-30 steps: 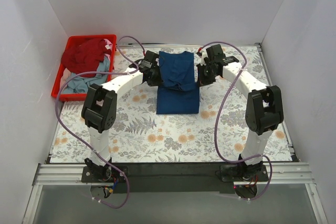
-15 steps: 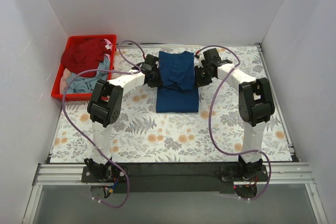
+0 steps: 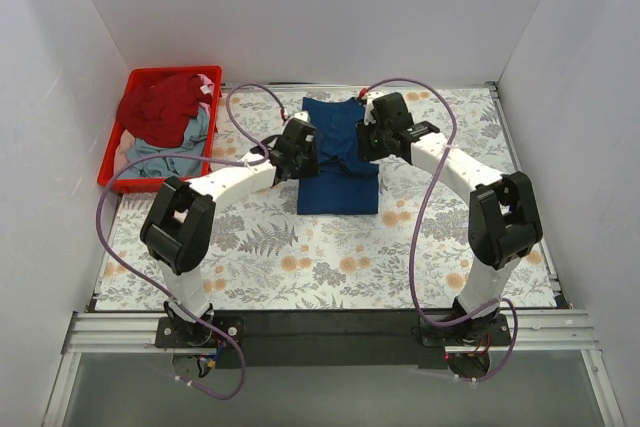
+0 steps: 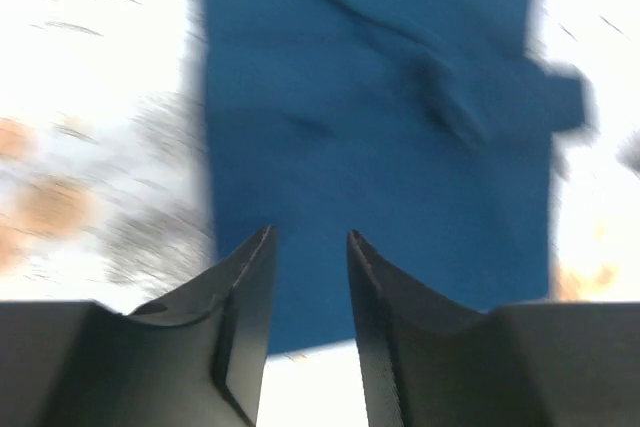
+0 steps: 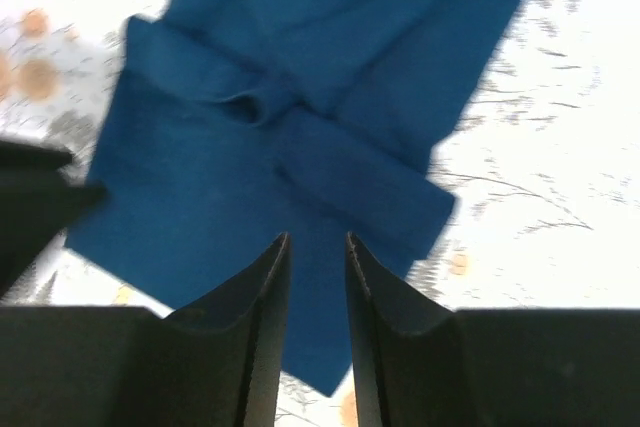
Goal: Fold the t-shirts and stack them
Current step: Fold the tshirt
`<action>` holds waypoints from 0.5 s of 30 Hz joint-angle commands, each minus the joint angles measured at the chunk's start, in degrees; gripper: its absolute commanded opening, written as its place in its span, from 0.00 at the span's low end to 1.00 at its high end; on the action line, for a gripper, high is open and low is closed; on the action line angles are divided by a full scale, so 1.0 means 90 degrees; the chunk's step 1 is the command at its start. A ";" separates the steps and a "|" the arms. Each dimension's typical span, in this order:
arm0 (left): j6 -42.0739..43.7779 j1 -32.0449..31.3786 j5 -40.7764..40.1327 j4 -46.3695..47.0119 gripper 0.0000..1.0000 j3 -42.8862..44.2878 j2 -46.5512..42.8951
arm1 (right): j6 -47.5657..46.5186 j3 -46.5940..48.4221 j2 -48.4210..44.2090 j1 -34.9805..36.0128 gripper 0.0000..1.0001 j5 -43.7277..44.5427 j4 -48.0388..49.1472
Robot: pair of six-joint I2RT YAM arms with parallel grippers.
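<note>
Both claws, the left gripper (image 4: pixel 308 237) and the right gripper (image 5: pixel 317 239), now stand with fingers parted and nothing between them; a second ago they were pinched shut at the sides of the navy t-shirt (image 3: pixel 340 175). Each hangs over that shirt, which lies folded into a long strip at the far middle of the table (image 3: pixel 300 257). At least four shirts in all: the navy one, plus a dark red t-shirt (image 3: pixel 160 105), a pale grey-blue t-shirt (image 3: pixel 165 154) and a pale pink-beige one bunched in the one red crate (image 3: pixel 106 173) at far left. From above, the gripper heads cover the navy shirt's side edges, its print does not show, and the left wrist view is blurred.
</note>
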 commanded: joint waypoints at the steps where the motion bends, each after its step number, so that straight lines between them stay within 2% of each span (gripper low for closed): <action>1: 0.0017 -0.0606 -0.0178 0.0095 0.31 -0.0567 -0.0529 | 0.0110 -0.0458 -0.0131 0.0214 0.33 -0.0237 0.0713; 3: -0.0100 -0.0743 -0.0003 0.0104 0.27 -0.0774 -0.0540 | 0.0159 -0.0614 -0.0024 0.0350 0.32 -0.0356 0.0782; 8: -0.0334 -0.0754 0.0339 0.0143 0.25 -0.1165 -0.0316 | 0.0491 -0.1044 0.0259 0.0488 0.29 -0.0736 0.1503; 15: -0.0374 -0.0763 0.0974 0.0114 0.23 -0.1409 -0.0032 | 0.0618 -0.1231 0.0747 0.0508 0.29 -0.0757 0.2179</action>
